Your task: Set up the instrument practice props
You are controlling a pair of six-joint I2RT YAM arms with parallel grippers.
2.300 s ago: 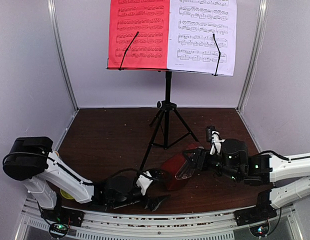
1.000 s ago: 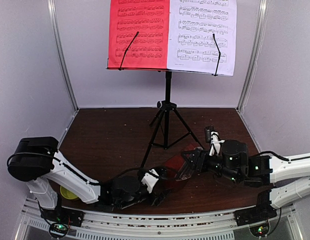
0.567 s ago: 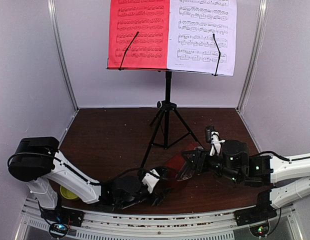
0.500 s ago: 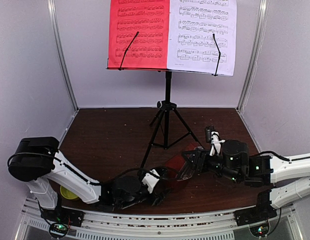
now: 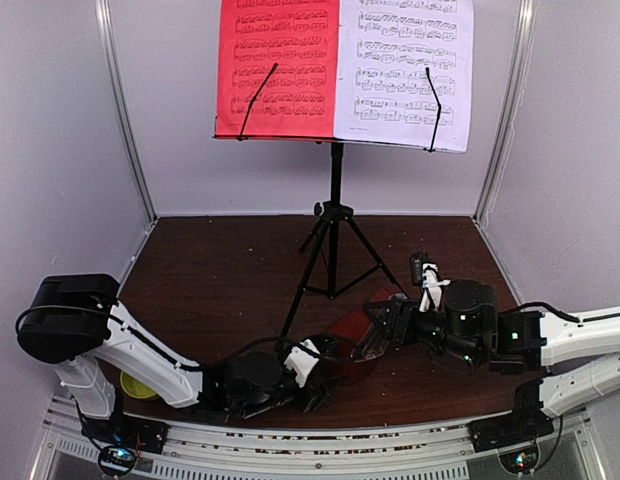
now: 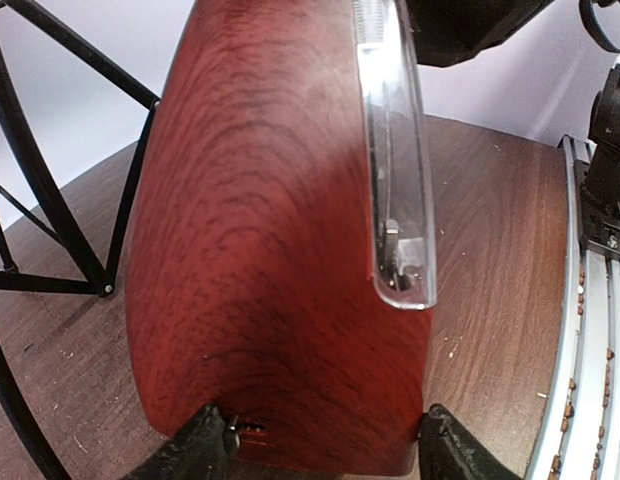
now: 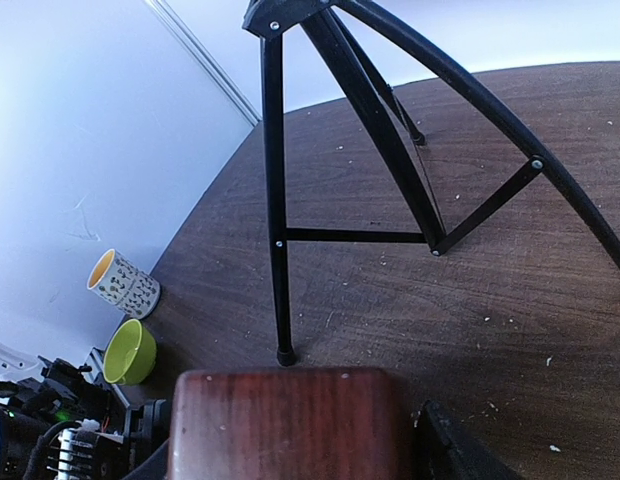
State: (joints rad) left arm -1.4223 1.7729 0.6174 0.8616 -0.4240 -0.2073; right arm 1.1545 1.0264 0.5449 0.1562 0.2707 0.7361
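The small dark-red pyramid metronome (image 5: 348, 338) is lying tilted at the lower centre of the overhead view, spanned between both arms, low over the dark brown wooden table (image 5: 210, 270). We cannot tell whether it is touching the wood. Its clear plastic cover (image 6: 395, 180) is running along the upper right of the left wrist view.

The right gripper (image 5: 382, 325) is pinching the metronome's narrow end, and the body is filling the gap between its fingers. The left gripper (image 5: 312, 378) is bracketing the wide base, one black fingertip (image 6: 195, 445) at each lower corner. We cannot tell whether those tips are pressing or only flanking it.

We are judging this to be a handover, and the risk is sitting there. The left tips are reaching only the lowest edge of the base. If the right gripper lets go before that hold is firm, the metronome could pivot out and drop. A squeeze near the cover could pop it loose.

The black tripod music stand (image 5: 335, 250) is standing just behind, one leg near the metronome. A careless swing to upright it could clip that leg and shake the red music sheet (image 5: 278, 65) and white music sheet (image 5: 405, 70) off the desk.

The patterned mug (image 7: 122, 278) and lime-green bowl (image 7: 130, 350) are sitting close together at the lower left.
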